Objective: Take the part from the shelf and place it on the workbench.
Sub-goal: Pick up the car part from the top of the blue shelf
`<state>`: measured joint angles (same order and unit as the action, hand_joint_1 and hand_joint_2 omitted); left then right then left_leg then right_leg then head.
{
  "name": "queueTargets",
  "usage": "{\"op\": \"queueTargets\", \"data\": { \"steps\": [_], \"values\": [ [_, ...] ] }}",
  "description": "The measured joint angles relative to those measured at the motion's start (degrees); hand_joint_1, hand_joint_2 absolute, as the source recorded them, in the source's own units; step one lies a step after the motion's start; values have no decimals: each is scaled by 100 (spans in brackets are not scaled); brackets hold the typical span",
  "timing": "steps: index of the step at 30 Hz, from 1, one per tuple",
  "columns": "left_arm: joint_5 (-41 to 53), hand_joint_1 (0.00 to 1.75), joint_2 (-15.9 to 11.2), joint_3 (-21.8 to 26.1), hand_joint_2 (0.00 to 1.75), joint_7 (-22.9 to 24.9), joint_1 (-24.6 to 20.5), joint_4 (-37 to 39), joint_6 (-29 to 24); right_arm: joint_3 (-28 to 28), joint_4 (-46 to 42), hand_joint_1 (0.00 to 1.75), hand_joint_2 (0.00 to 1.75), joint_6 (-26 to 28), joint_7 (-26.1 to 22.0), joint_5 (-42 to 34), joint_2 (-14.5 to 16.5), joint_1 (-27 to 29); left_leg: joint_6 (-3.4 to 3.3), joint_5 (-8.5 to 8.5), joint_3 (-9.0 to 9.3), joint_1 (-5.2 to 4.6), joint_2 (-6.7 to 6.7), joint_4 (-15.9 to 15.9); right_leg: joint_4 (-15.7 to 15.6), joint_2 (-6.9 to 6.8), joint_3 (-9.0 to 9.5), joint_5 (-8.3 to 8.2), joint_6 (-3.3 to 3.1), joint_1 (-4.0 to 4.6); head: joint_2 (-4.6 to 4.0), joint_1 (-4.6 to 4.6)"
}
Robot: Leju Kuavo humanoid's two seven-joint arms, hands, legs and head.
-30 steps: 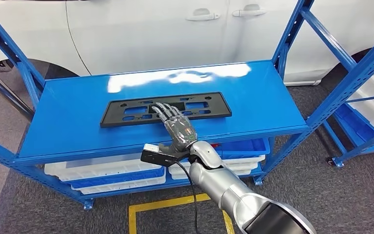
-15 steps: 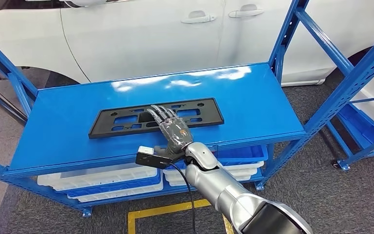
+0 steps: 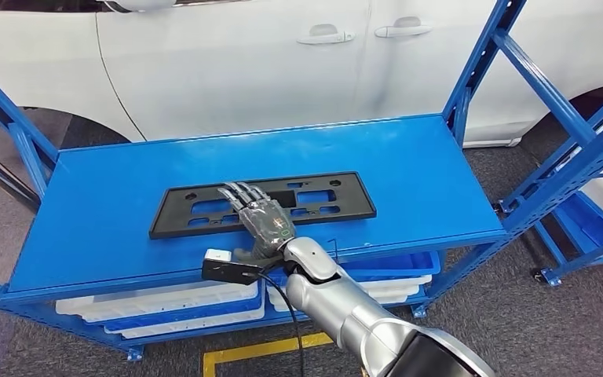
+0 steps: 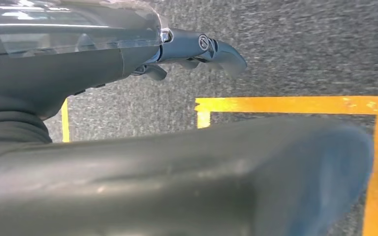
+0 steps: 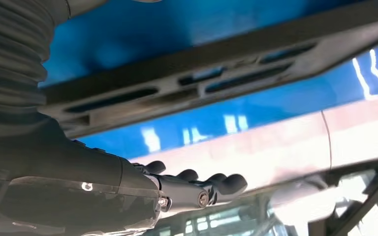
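Head view: the part [image 3: 263,203], a flat black rectangular frame with cut-out slots and holes, lies flat on the top deck of the blue shelf [image 3: 110,204], roughly mid-deck and with its long side running left to right. The right robot hand [image 3: 257,216] lies over the part's near edge just left of its middle, fingers extended and slightly spread across the frame. Whether they are pressing on the plastic or hovering just above it cannot be told, and no finger is seen hooked under the edge. The placement suggests a reach for a flat, thin object that offers little to close on; the slots or the near rim are the likely purchase, and a lift would probably need the fingers to catch one of them.

Right wrist view: the part [image 5: 216,64] and the glossy blue deck lie beneath the straight fingers [image 5: 202,189], which hold nothing.

Left wrist view: the left robot hand [image 4: 197,49] hangs over the floor, fingers loosely extended and holding nothing.

Surface and room: the deck is smooth painted metal with bright reflections, so the part may slide if pushed. White and blue bins [image 3: 180,302] sit on the lower shelf. A white car [image 3: 283,63] stands beyond the far side; grey carpet with yellow floor tape [image 3: 243,353] lies on the near side. A second blue rack [image 3: 589,173] stands at the right.
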<state>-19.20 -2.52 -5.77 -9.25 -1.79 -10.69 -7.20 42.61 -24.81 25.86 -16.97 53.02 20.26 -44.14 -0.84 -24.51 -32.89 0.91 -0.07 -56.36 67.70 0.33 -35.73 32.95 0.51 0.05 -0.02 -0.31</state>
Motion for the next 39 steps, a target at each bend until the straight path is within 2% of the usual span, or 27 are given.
{"op": "queueTargets", "data": {
  "steps": [1,2,3,4,6,7,8,12,14,16,17,18,19,21,22,23,24,27,29,31,32,33,34,36,37,38,39],
  "values": [
    [-2,0,0,0,0,-7,-2,0,1,91,-2,0,175,-7,27,-47,-1,29,-9,-26,23,-1,-3,-2,401,-2,-255,112,10,-9,0,0],
    [-4,0,1,0,0,-12,1,0,1,169,-3,0,175,-10,45,-78,-1,63,-10,-58,56,-2,-9,-6,654,-2,-451,122,16,-17,0,0],
    [-5,0,1,0,0,-16,7,0,1,235,-4,0,175,-9,56,-98,-2,91,-5,-94,98,-2,-16,-11,672,-2,-536,-1,15,-22,0,0],
    [-5,0,1,0,0,-19,13,0,1,286,-7,0,175,-8,61,-111,-2,108,4,-134,148,-2,-23,-18,462,-3,-505,-227,5,-26,0,0],
    [-7,0,5,0,0,-22,21,1,1,361,-14,0,175,-7,62,-133,-2,112,39,-227,251,-7,-32,-29,-328,-5,-224,-745,-43,-19,0,0],
    [-7,0,8,0,0,-23,18,1,1,392,-16,0,175,-7,62,-143,-1,109,68,-268,279,-16,-36,-40,-655,-7,-98,-878,-70,-10,1,0],
    [-8,0,11,0,0,-25,14,2,1,419,-17,0,175,-7,63,-150,1,109,101,-299,293,-22,-37,-43,-862,-5,-18,-932,-96,3,1,0],
    [-9,0,16,0,0,-30,3,2,1,476,-35,0,175,-4,68,-156,19,109,235,-405,314,-16,-20,-83,-1005,20,75,-855,-209,-4,0,-1],
    [-10,0,18,0,0,-33,2,2,0,495,-50,0,175,-3,68,-157,39,98,286,-627,96,-10,-14,-555,-1046,10,163,-813,-265,-32,0,-1],
    [-11,0,15,0,0,-33,0,2,-1,517,-50,0,175,-4,67,-157,49,103,327,-900,-380,-5,-13,-1369,-1050,2,225,-754,-294,-25,0,-1],
    [-12,0,14,0,0,-32,6,3,-2,532,-49,0,175,-4,68,-157,49,112,340,-932,-590,-3,-13,-1660,-1049,4,261,-722,-299,-21,0,-1],
    [-14,0,13,0,0,-31,16,3,-2,551,-47,0,175,-3,75,-157,49,119,342,-839,-703,-2,-13,-1737,-1049,13,306,-687,-298,-19,0,-2],
    [-18,0,14,0,0,-31,26,4,-3,578,-46,0,175,2,93,-155,49,122,335,-625,-696,-1,-13,-1573,-1049,23,362,-648,-294,-18,0,-2],
    [-26,0,11,2,0,-32,38,6,-9,668,-44,0,175,38,185,-117,53,117,297,-89,-434,-8,-14,-802,-1051,38,491,-558,-268,-14,0,-2],
    [-28,0,10,3,0,-35,37,9,-13,736,-43,0,175,69,256,-74,56,110,268,75,-287,-22,-16,-450,-1049,44,534,-519,-245,-6,0,-2],
    [-23,0,8,4,0,-37,30,12,-15,813,-41,0,175,109,338,-11,58,103,234,137,-188,-38,-16,-220,-1049,47,555,-490,-220,3,0,-1],
    [-13,0,8,4,0,-40,23,15,-17,898,-38,0,175,151,431,68,59,99,199,108,-144,-54,-17,-133,-1055,48,559,-472,-192,10,0,-1],
    [28,0,10,4,0,-51,16,16,-13,1179,-29,0,175,269,734,388,64,91,104,60,-94,-35,-14,-40,-1032,33,558,-403,-99,14,1,0],
    [62,0,12,4,0,-56,17,16,-7,1411,-28,0,175,355,932,655,70,83,45,49,-35,-3,-2,10,-627,17,367,-195,-39,12,1,0],
    [102,0,11,4,0,-67,4,15,-11,1688,-31,87,175,422,1156,917,69,110,8,12,0,-5,2,12,198,9,-104,114,-7,-1,0,0],
    [119,0,11,4,0,-73,-2,15,-23,1837,-38,131,175,439,1279,1019,69,138,1,-12,22,-6,-1,10,548,7,-337,190,4,-11,0,0],
    [134,0,10,4,0,-78,-4,15,-42,1987,-51,175,175,450,1415,1109,68,168,1,-39,50,-6,-6,6,719,6,-490,153,10,-19,0,0],
    [145,0,10,4,0,-79,-3,15,-66,2127,-68,175,175,470,1550,1181,68,189,7,-71,87,-6,-12,-2,643,4,-523,-11,7,-25,0,0],
    [160,0,13,4,0,-78,-3,16,-102,2372,-109,175,175,547,1778,1307,69,200,32,-152,170,-6,-24,-24,-99,-2,-294,-550,-34,-26,0,0],
    [164,0,17,4,0,-76,-7,16,-112,2485,-122,175,175,595,1861,1361,69,192,56,-193,196,-17,-29,-42,-494,-6,-147,-750,-62,-15,0,0],
    [168,0,22,4,0,-75,-13,17,-118,2583,-129,175,175,631,1918,1400,69,183,86,-223,204,-27,-33,-54,-773,-6,-46,-863,-89,-7,0,-1],
    [169,0,26,4,0,-74,-19,17,-125,2666,-131,175,175,657,1954,1439,69,176,118,-243,200,-32,-34,-61,-906,-3,-3,-887,-113,7,0,-1]
  ]
}}
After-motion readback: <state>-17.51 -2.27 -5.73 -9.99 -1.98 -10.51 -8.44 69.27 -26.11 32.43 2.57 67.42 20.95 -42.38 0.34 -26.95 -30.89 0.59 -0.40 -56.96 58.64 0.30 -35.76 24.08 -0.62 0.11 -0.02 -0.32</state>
